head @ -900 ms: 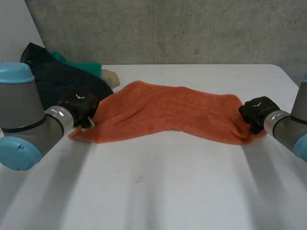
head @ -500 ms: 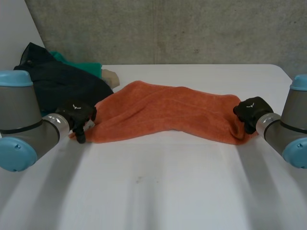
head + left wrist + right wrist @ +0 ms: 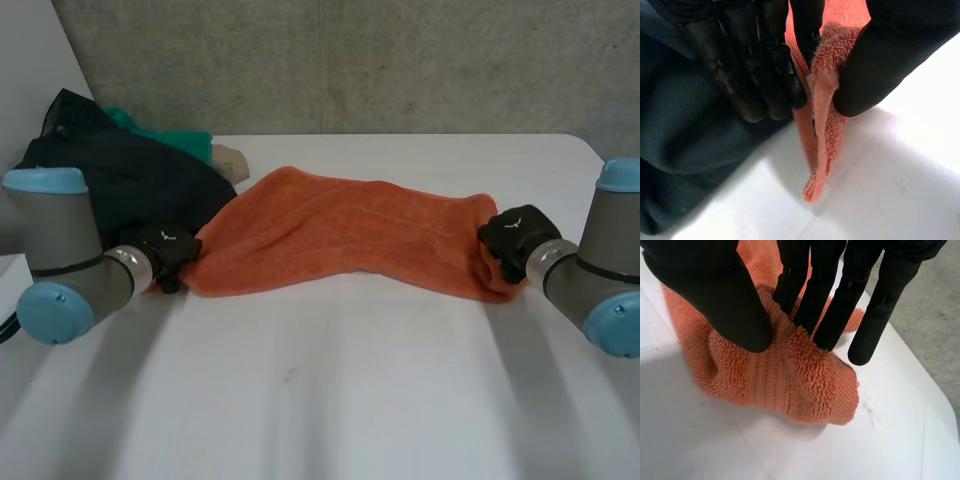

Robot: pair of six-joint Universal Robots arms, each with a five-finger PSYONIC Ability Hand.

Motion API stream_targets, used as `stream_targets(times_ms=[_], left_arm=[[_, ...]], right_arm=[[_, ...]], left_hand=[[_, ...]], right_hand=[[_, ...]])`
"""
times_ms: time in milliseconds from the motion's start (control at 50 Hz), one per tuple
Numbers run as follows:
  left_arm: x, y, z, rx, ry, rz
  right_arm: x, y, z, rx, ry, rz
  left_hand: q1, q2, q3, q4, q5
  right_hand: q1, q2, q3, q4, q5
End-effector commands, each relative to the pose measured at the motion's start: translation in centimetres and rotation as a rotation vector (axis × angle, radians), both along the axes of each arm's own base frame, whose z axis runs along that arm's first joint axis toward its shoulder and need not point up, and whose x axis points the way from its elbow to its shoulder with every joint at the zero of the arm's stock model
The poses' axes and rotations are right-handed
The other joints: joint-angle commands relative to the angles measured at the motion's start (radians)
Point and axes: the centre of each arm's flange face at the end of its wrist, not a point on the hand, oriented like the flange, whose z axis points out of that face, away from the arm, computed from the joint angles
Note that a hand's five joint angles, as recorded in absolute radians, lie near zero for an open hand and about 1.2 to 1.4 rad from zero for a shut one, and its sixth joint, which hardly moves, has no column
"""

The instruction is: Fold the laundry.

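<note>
White table under a concrete wall carries an orange towel, lying bunched and stretched crosswise between the two hands. Left hand pinches the towel's left end, with a thin doubled edge caught between fingers and thumb. It sits just beside a dark garment with a green cloth behind it. Right hand pinches the right end, thumb and fingers pressed into a thick wad of terry. The towel looks soft, light and limp, so it should sag and crumple wherever unsupported, though its pile ought to grip well. Corners, rather than bunched folds, seem the better hold, so the towel can be spread flat before folding.
</note>
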Motion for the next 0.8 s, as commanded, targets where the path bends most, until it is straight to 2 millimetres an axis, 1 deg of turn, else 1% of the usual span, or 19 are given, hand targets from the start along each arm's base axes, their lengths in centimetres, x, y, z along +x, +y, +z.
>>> stream_targets(times_ms=[20, 60, 80, 140, 160, 240, 300, 380, 400, 480, 540, 560, 600, 620, 640, 660, 680, 760, 800], left_arm=[[0.0, 1.2, 6.5, -0.093, 0.081, 0.046], [0.1, 1.8, 8.5, -0.129, 0.127, 0.059], [0.2, 2.4, 10.6, -0.172, 0.179, 0.073], [0.3, 3.7, 13.9, -0.242, 0.254, 0.081], [0.3, 4.5, 15.6, -0.277, 0.296, 0.082], [0.2, 6.2, 18.3, -0.340, 0.372, 0.075], [-0.1, 6.9, 19.0, -0.350, 0.401, 0.064], [-0.8, 7.8, 19.4, -0.352, 0.417, 0.043], [-1.2, 8.1, 19.4, -0.345, 0.422, 0.034], [-2.0, 8.9, 19.4, -0.337, 0.418, 0.014], [-2.3, 9.3, 19.3, -0.328, 0.421, 0.012], [-2.5, 9.6, 19.2, -0.321, 0.420, 0.008], [-2.9, 10.0, 19.1, -0.313, 0.418, 0.001], [-3.0, 10.2, 19.1, -0.306, 0.417, -0.004], [-3.4, 10.7, 19.0, -0.294, 0.415, -0.014], [-3.5, 10.9, 19.0, -0.288, 0.414, -0.020], [-3.7, 11.1, 19.0, -0.281, 0.412, -0.023], [-4.1, 12.1, 19.4, -0.264, 0.409, -0.043], [-4.1, 12.5, 20.1, -0.270, 0.415, -0.051]], right_arm=[[-1.6, 0.5, 4.4, -0.060, -0.043, -0.058], [-2.5, 0.3, 6.0, -0.087, -0.058, -0.081], [-3.2, 0.0, 7.4, -0.121, -0.074, -0.103], [-4.2, -0.6, 9.6, -0.175, -0.112, -0.141], [-4.5, -1.0, 10.9, -0.208, -0.141, -0.156], [-4.1, -2.6, 12.5, -0.258, -0.209, -0.159], [-3.4, -3.8, 12.4, -0.270, -0.235, -0.154], [-1.2, -5.9, 10.7, -0.267, -0.248, -0.114], [-0.4, -6.6, 9.5, -0.260, -0.248, -0.100], [1.4, -8.6, 6.9, -0.273, -0.263, -0.094], [2.5, -9.5, 5.0, -0.280, -0.280, -0.092], [3.4, -9.9, 3.8, -0.287, -0.288, -0.077], [4.3, -10.1, 2.8, -0.291, -0.291, -0.064], [4.7, -10.1, 2.4, -0.294, -0.293, -0.057], [5.4, -10.2, 1.8, -0.296, -0.292, -0.048], [5.5, -10.2, 1.8, -0.297, -0.290, -0.050], [5.5, -10.2, 1.9, -0.298, -0.285, -0.058], [4.3, -10.0, 4.0, -0.291, -0.277, -0.131], [3.1, -9.5, 6.3, -0.268, -0.294, -0.166]], left_hand=[[0.245, 0.203, 0.211, 0.204, 0.229], [0.245, 0.203, 0.211, 0.204, 0.229], [0.245, 0.203, 0.211, 0.204, 0.229], [0.245, 0.203, 0.211, 0.204, 0.229], [0.245, 0.203, 0.211, 0.204, 0.229], [0.245, 0.203, 0.211, 0.204, 0.229], [0.245, 0.203, 0.211, 0.204, 0.229], [0.245, 0.203, 0.211, 0.204, 0.229], [0.245, 0.203, 0.211, 0.204, 0.229], [0.245, 0.203, 0.211, 0.204, 0.229], [0.245, 0.203, 0.211, 0.204, 0.229], [0.245, 0.203, 0.211, 0.204, 0.229], [0.245, 0.203, 0.211, 0.204, 0.229], [0.245, 0.203, 0.211, 0.204, 0.229], [0.245, 0.203, 0.211, 0.204, 0.229], [0.245, 0.203, 0.211, 0.204, 0.229], [0.245, 0.203, 0.211, 0.204, 0.229], [0.245, 0.203, 0.211, 0.204, 0.229], [0.245, 0.203, 0.211, 0.204, 0.229]], right_hand=[[0.255, 0.218, 0.211, 0.202, 0.239], [0.255, 0.218, 0.211, 0.202, 0.239], [0.255, 0.218, 0.211, 0.202, 0.239], [0.255, 0.218, 0.211, 0.202, 0.239], [0.255, 0.218, 0.211, 0.202, 0.239], [0.255, 0.218, 0.211, 0.202, 0.239], [0.255, 0.218, 0.211, 0.202, 0.239], [0.255, 0.218, 0.211, 0.202, 0.239], [0.255, 0.218, 0.211, 0.202, 0.239], [0.255, 0.218, 0.211, 0.202, 0.239], [0.255, 0.218, 0.211, 0.202, 0.239], [0.255, 0.218, 0.211, 0.202, 0.239], [0.255, 0.218, 0.211, 0.202, 0.239], [0.106, 0.069, 0.063, 0.053, 0.091], [-0.535, -0.572, -0.578, -0.587, -0.550], [-0.846, -0.883, -0.890, -0.899, -0.862], [-0.967, -1.004, -1.011, -1.020, -0.982], [-0.967, -1.004, -1.011, -1.020, -0.982], [-0.967, -1.004, -1.011, -1.020, -0.982]])
